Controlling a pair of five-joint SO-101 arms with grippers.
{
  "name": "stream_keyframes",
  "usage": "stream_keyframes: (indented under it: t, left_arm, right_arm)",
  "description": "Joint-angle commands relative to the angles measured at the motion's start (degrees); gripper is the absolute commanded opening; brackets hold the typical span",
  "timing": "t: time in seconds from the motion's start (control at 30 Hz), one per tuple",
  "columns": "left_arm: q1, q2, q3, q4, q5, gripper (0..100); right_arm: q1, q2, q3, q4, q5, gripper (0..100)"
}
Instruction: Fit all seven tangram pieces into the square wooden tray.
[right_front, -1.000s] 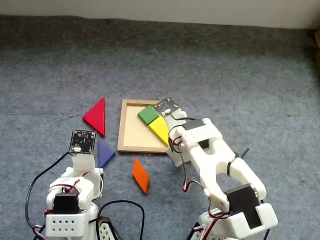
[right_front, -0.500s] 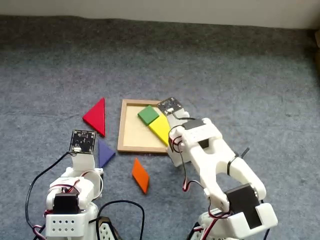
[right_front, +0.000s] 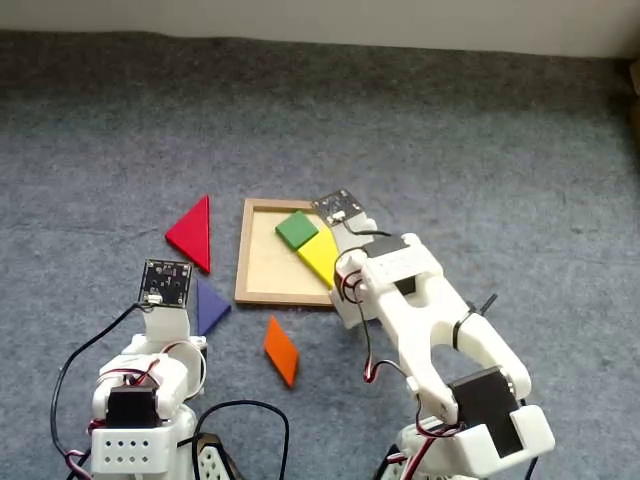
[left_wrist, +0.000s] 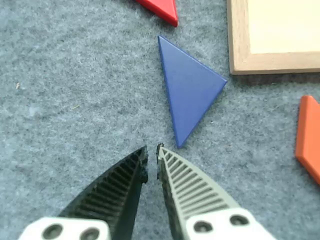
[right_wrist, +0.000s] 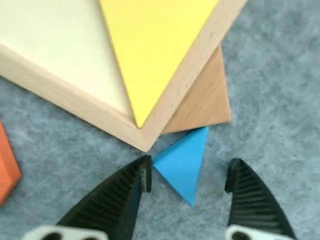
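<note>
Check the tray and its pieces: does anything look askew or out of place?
Yes. A tan piece outside the tray lies against its rim near the corner, seemingly tucked under it. The green square inside sits tilted to the rim. Nothing looks damaged.

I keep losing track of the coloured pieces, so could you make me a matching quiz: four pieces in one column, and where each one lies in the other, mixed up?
Pieces
1. yellow triangle
2. dark blue triangle
3. light blue triangle
4. orange parallelogram

Places
A. on the carpet, between the right arm's jaws, which are open
B. inside the wooden tray
C. on the carpet, just ahead of the left arm's jaws, which are shut
D. on the carpet between the two arms, away from both sets of jaws

Pairs: 1-B, 2-C, 3-A, 4-D
</note>
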Motion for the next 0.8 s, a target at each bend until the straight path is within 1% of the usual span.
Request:
stream_keyframes:
  t: [0.0,0.17,0.47,0.67,0.77]
  left_arm:
    - [-0.3,-2.1,1.1,0.3,-0.4,5]
    - [-0.3,-2.1,1.1,0.3,-0.4,5]
    - [-0.3,-2.1,1.1,0.3,-0.4,5]
    - [-0.3,-2.1,1.1,0.3,-0.4,5]
    - [-0.3,-2.1,1.1,0.3,-0.4,5]
  right_arm:
    - [0.0,-0.5,-2.6,-1.7,-0.1,20.1]
    - [1.7,-0.5,-2.8,-1.8,0.1,17.4]
    - [1.7,-0.3,-2.4,-0.3,0.1,17.4]
    - [1.6,3.9,-1.8,-0.2,0.1,17.4]
    - [1.6,5.2,-1.8,1.8,0.1,17.4]
